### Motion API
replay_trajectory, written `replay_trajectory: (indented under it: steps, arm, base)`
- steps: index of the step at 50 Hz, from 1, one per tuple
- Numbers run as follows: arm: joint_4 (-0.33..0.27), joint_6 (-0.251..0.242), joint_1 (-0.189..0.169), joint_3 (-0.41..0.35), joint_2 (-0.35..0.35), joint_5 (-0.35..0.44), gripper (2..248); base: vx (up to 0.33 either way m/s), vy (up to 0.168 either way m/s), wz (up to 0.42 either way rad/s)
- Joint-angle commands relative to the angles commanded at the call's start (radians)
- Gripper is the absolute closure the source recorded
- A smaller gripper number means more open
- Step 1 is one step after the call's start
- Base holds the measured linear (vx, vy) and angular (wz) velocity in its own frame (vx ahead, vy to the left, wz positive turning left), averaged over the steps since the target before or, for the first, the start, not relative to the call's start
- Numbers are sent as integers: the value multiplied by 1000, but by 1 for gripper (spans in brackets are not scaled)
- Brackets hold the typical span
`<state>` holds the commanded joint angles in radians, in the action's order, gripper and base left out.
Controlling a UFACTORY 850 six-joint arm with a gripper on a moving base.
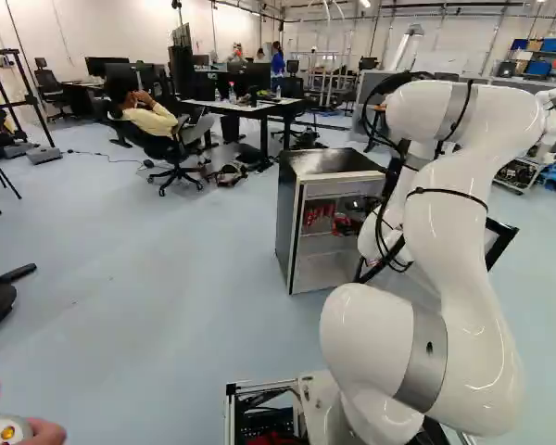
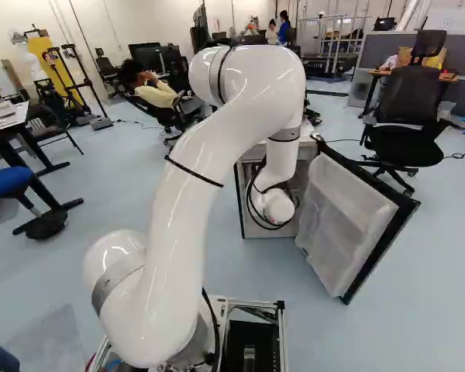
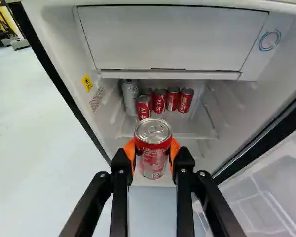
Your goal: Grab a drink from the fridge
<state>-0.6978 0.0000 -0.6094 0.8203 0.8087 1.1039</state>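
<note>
My gripper (image 1: 339, 222) shows small and dark at the fridge opening in the left base view. In the wrist view the gripper (image 3: 153, 154) is shut on a red can (image 3: 152, 160), an orange pad pressed to either side of it. The can is upright, its silver lid showing, in front of the fridge's interior. Behind it, several red cans (image 3: 159, 100) and a taller silver can (image 3: 130, 97) stand on the glass shelf (image 3: 187, 129). The fridge (image 1: 328, 163) is open; its door (image 2: 347, 221) is swung out to the right of the arm in the right base view.
A freezer compartment (image 3: 172, 37) spans the space above the cans. Office chairs (image 2: 407, 116) and desks (image 1: 250, 107) stand farther off. Another robot (image 1: 554, 107) shows at the right of the left base view. Hands with a controller (image 1: 7, 430) are close at that view's lower left.
</note>
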Motion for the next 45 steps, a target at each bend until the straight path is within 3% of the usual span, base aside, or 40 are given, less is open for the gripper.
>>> replay_trajectory:
  steps: [45]
  arm:
    - [307, 0, 102, -185, -219, -30, 159]
  base:
    - [0, 0, 0]
